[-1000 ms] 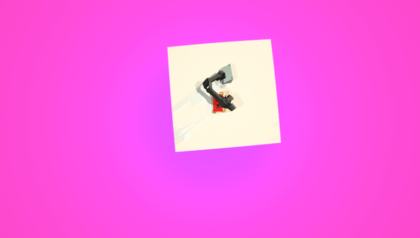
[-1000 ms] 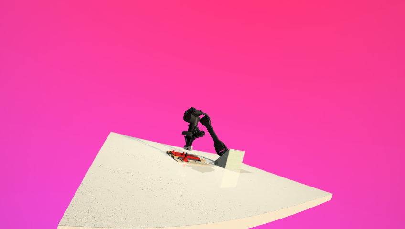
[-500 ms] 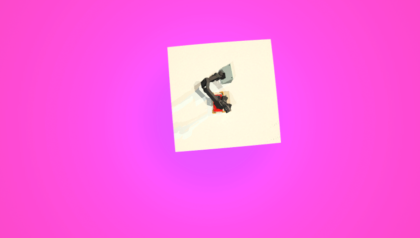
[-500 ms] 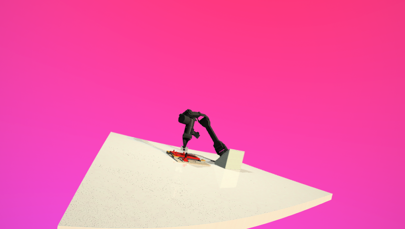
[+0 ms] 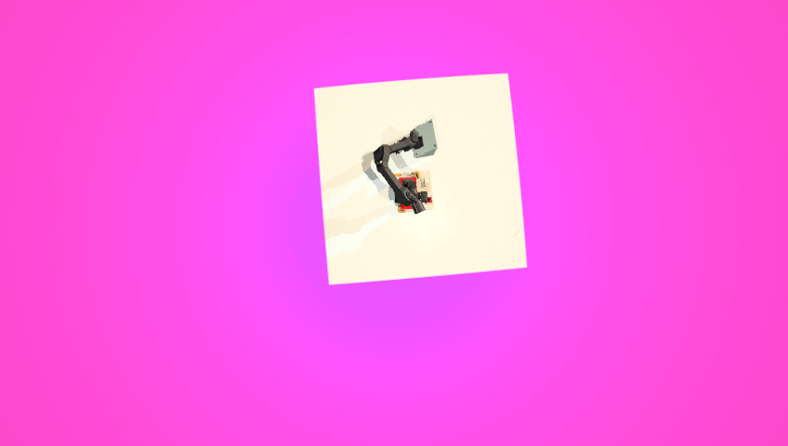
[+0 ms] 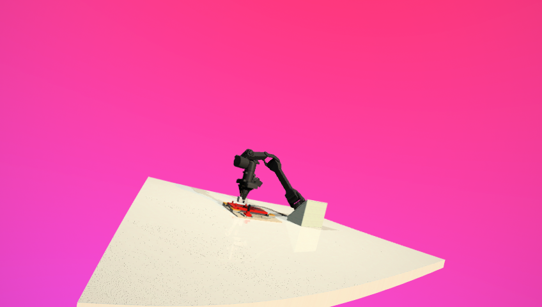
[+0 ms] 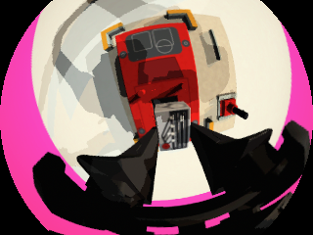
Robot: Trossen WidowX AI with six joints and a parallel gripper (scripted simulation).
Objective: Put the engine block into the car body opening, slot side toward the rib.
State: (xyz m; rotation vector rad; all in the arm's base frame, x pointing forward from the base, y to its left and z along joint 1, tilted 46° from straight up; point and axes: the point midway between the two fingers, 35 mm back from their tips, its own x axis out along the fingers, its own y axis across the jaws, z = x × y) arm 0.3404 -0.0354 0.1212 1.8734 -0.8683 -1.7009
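My gripper (image 6: 243,200) (image 7: 172,127) is shut on the engine block (image 7: 172,128), a small grey block with dark slots and a red spot on the face seen in the wrist view. The fingers grip its two sides and hold it upright over the near part of the car body. The red car body (image 7: 188,66) (image 6: 259,210) lies flat on a beige board (image 7: 215,70). A dark part of the opening shows just behind the block; the block hides the rest. The block's underside, its height over the opening and the rib are hard to make out.
Yellow-and-grey corner brackets (image 7: 182,18) stand around the car body. To its right in the wrist view are a red piece with a black handle (image 7: 239,113) and a narrow dark slot (image 7: 214,45) in the board. The arm's grey base block (image 5: 426,137) (image 6: 314,213) stands farther off.
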